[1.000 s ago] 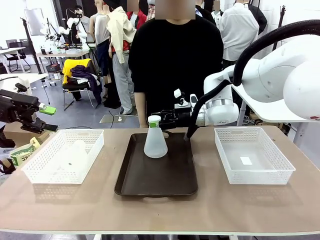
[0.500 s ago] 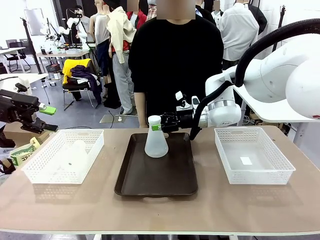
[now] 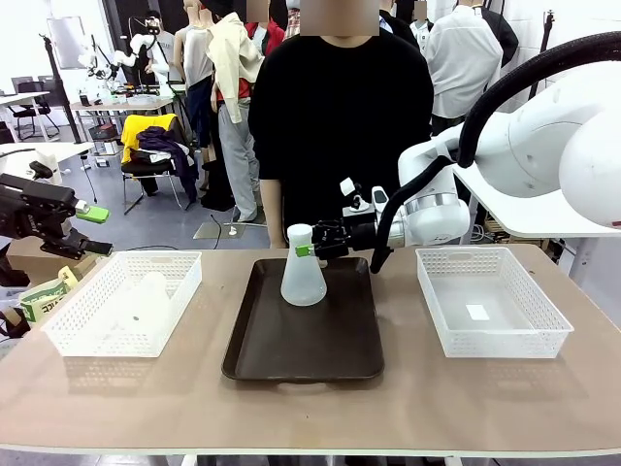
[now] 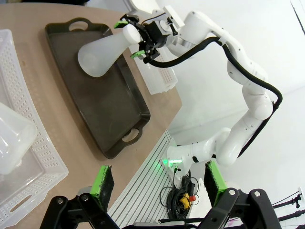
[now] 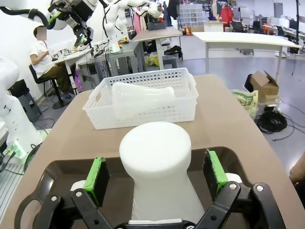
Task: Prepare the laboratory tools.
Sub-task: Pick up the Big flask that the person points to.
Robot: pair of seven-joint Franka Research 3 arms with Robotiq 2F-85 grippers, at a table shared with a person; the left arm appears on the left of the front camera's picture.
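Front view, read from 9 o'clock to 3 o'clock across the table (image 3: pixel 194 403).

Left gripper (image 3: pixel 97 230): sits off the table's 9 o'clock edge, raised above the tabletop and well apart from everything on it. Jaws spread wide with nothing between them. In the left wrist view its green pads (image 4: pixel 104 183) stand far apart over open air.

Left basket (image 3: pixel 107 340): white mesh, at 9 o'clock of the tray, near it but not touching.

Lying flask (image 3: pixel 146 296): frosted white, on its side inside the left basket.

Tray (image 3: pixel 301 354): dark brown, at table centre, with handles at its 12 and 6 o'clock ends.

Upright flask (image 3: pixel 303 282): frosted white, conical. It stands on its wide base at the tray's 12 o'clock end, mouth up.

Right gripper (image 3: pixel 309 248): reaches in from 3 o'clock, fingers level with the upright flask's neck. Jaws open, one pad on either side of the neck. The right wrist view shows a gap between each pad and the neck, so there is no grip.

Right basket (image 3: pixel 495 345): white mesh, at 3 o'clock of the tray, with a small white slip (image 3: pixel 476 313) on its floor.

Person (image 3: pixel 340 116): black top, standing at 12 o'clock behind the table, directly behind the tray.
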